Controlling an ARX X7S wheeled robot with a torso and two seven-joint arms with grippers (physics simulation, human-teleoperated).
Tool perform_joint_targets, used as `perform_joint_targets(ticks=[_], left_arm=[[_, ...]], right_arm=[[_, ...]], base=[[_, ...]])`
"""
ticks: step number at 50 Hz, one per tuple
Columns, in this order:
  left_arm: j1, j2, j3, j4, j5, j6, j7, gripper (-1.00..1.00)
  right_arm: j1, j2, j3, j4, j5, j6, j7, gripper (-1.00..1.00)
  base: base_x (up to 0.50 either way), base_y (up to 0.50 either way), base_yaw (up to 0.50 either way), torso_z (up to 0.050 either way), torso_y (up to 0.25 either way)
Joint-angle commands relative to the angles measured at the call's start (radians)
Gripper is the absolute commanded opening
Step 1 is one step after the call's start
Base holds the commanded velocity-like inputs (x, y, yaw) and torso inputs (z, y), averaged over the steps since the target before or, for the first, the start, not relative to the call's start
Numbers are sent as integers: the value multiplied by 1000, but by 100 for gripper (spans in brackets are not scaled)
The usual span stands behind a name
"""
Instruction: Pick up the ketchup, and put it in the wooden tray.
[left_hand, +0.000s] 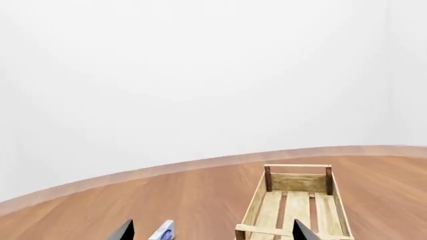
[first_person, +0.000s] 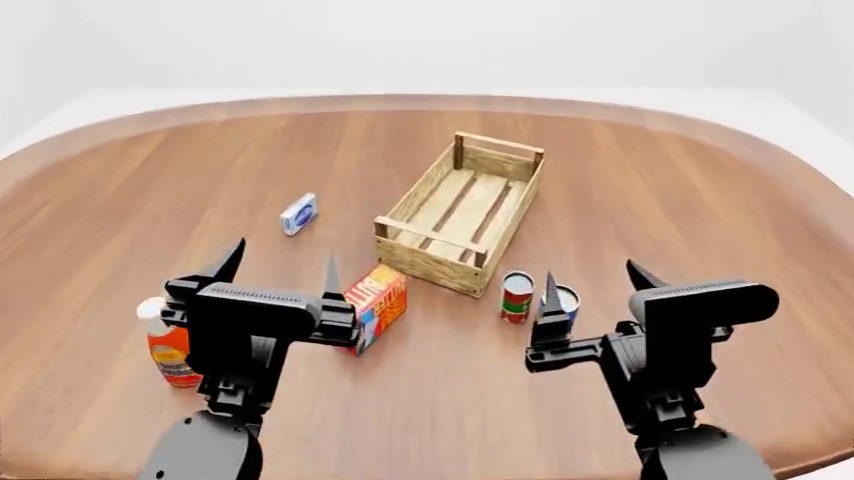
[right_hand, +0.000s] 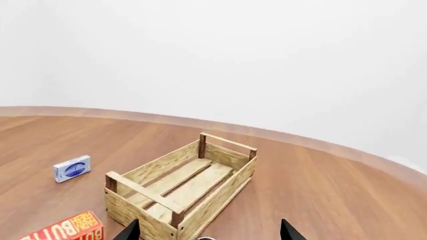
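The ketchup (first_person: 170, 352), an orange-red bottle with a white cap, stands upright at the near left of the table, partly hidden behind my left arm. My left gripper (first_person: 284, 265) hovers open just right of it, with nothing between its fingers. The wooden tray (first_person: 427, 260), a pale slatted crate, sits mid-table with nothing in it. My right gripper (first_person: 594, 280) is open at the near right, beside two cans. The left wrist view looks past the left gripper (left_hand: 213, 232) at the tray (left_hand: 298, 182). The right wrist view shows the right gripper (right_hand: 209, 232) and the tray (right_hand: 213, 197). Neither wrist view shows the ketchup.
A red-and-yellow butter box (first_person: 378, 305) stands between my left gripper and the tray. Two short cans (first_person: 517, 296) (first_person: 567, 300) stand at the tray's near right corner. A small blue-and-white packet (first_person: 299, 213) lies left of the tray. The round table's edge curves behind.
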Motion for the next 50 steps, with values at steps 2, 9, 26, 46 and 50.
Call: perform_joint_targets(ticks=[2,9,26,46,50], left_arm=[[0,-9,13,14,0,-2,-11,100],[-2,-13,19,14,0,0,-18,100],[-6,-24,25,14,-5,4,-33,100],[-30,-34,19,7,-12,4,-56,100],[-30,-34,18,4,-14,5,-61,100]], right_arm=[[10,10,1,-17,16,15,-3,100],[10,16,-10,-20,15,8,-4,100],[20,19,-24,-10,26,19,-2,100],[64,40,-34,15,34,2,-13,100],[70,46,-41,17,31,1,-15,100]], base=[[412,0,0,0,0],[46,0,0,0,0],[0,-401,0,0,0],[0,-150,70,0,0],[0,0,500,0,0]])
